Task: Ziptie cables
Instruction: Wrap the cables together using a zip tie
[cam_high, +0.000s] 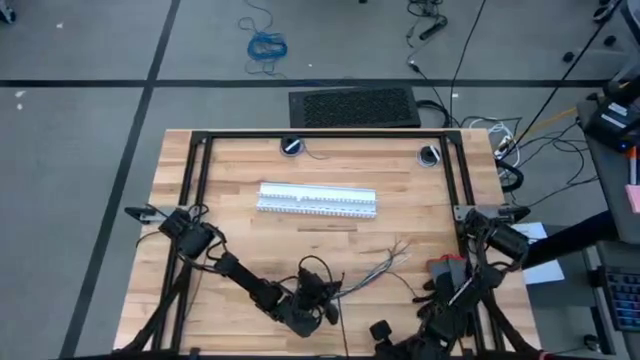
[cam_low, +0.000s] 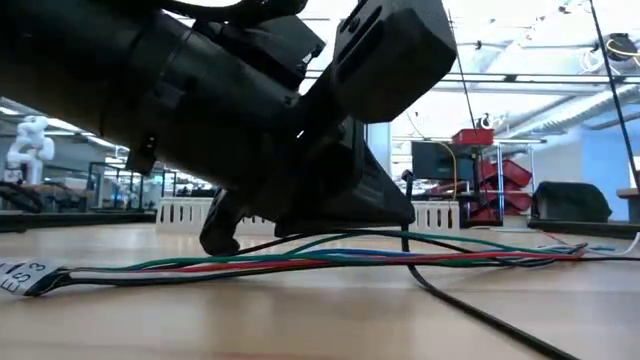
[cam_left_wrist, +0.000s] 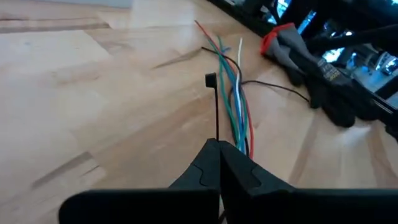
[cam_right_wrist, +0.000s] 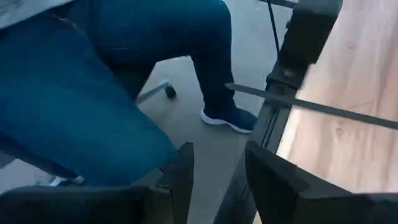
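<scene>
The left gripper, jaws pinching a ziptie, sits at the near end of the cables, which run lengthwise away from it.

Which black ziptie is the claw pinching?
The straight ziptie with the square head, held in the left claw beside the cables. The other curves away, loose.

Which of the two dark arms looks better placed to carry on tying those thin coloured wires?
The left. Its gripper is shut on a thin black ziptie right beside the coloured wires. The right gripper is open, off the table's edge, holding nothing.
</scene>
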